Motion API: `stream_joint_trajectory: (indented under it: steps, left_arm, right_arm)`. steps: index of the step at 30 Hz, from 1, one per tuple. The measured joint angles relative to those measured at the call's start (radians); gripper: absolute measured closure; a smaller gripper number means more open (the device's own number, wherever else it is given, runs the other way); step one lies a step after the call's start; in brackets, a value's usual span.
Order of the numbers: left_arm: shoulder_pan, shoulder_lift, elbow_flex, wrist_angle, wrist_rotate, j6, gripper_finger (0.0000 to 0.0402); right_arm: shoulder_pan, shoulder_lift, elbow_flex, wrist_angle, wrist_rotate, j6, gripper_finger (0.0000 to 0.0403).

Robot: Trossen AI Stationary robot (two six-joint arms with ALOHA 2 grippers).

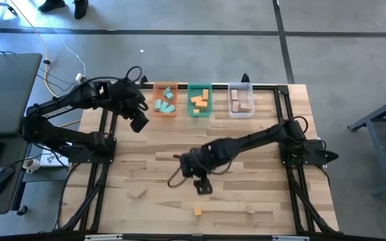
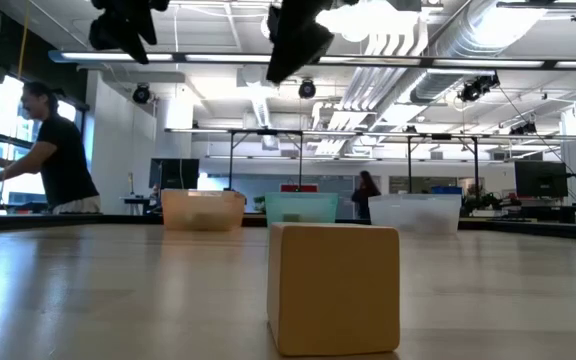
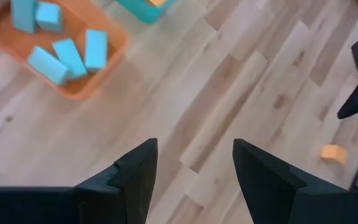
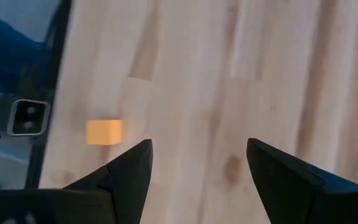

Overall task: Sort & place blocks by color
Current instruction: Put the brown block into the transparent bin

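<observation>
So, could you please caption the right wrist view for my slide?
Open right gripper above the wooden table, an orange block ahead.

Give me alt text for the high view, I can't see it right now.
The right end effector hangs open over the middle of the table, just above a loose orange block near the front edge. The left end effector is open and moving beside the orange tray, with the green tray and clear tray alongside.
</observation>
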Motion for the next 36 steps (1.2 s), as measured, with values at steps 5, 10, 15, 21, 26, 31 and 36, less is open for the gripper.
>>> stream_joint_trajectory:
  steps: [5,10,15,21,26,31,36]
  left_arm:
    - [-0.063,-0.027,-0.041,0.001,0.0,-0.054,0.0204]
    - [-0.148,-0.028,-0.093,0.002,0.0,-0.132,0.0204]
    - [-0.286,-0.028,-0.159,0.001,-0.006,-0.278,0.0204]
    - [-0.48,-0.028,-0.225,0.001,-0.081,-0.47,0.0204]
    - [-0.631,-0.027,-0.247,0.009,-0.112,-0.613,0.0204]
    - [-0.746,-0.027,-0.268,0.058,-0.091,-0.734,0.0204]
    - [-0.847,-0.02,-0.308,0.125,-0.082,-0.832,0.0201]
  right_arm:
    - [0.06,0.0,0.0,0.04,0.035,0.005,0.0155]
    - [0.096,0.0,0.0,0.049,0.105,0.043,0.0155]
    - [0.109,0.0,0.0,0.048,0.146,0.089,0.0155]
    - [0.106,0.0,0.0,0.046,0.161,0.096,0.0155]
    - [0.1,0.0,0.0,0.046,0.161,0.098,0.0155]
    - [0.095,0.0,0.0,0.044,0.162,0.081,0.0155]
    - [0.091,0.0,0.0,0.041,0.19,0.08,0.0155]
